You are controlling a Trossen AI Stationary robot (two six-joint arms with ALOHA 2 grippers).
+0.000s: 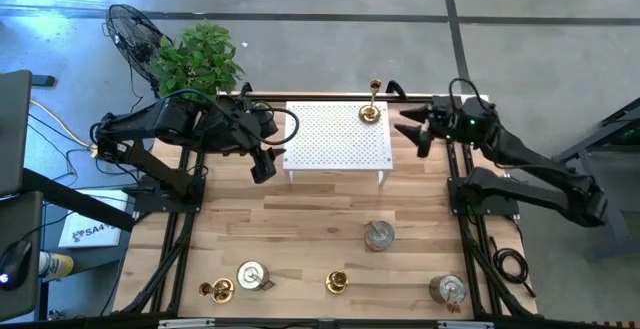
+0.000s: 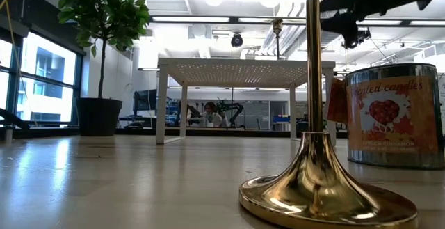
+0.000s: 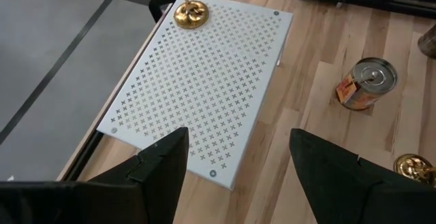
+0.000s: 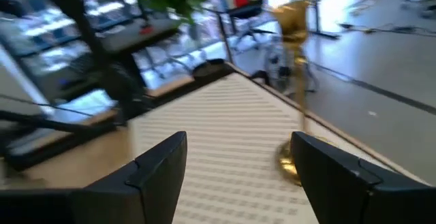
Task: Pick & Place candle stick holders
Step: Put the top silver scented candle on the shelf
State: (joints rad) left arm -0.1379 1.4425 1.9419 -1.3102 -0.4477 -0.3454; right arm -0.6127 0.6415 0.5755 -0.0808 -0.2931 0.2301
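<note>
A gold candle stick holder [image 1: 371, 112] stands upright on its round base at the far right corner of a white perforated stand [image 1: 338, 137]. My right gripper [image 1: 408, 129] hovers open just right of the stand, level, with the gold holder [image 4: 294, 81] ahead of it and apart from its fingers. My left gripper [image 1: 262, 164] hangs open over the stand's left edge [image 3: 204, 81], with nothing between its fingers. Near the front edge stand two more gold holders [image 1: 337, 283] [image 1: 218, 290] and three silver tins [image 1: 379, 235] [image 1: 252, 276] [image 1: 448, 289].
A potted plant [image 1: 198, 59] stands at the table's far left corner. One of the silver tins stands between the stand and the front row of holders. In the low view a gold holder [image 2: 316, 180] and a labelled tin [image 2: 393, 114] fill the foreground.
</note>
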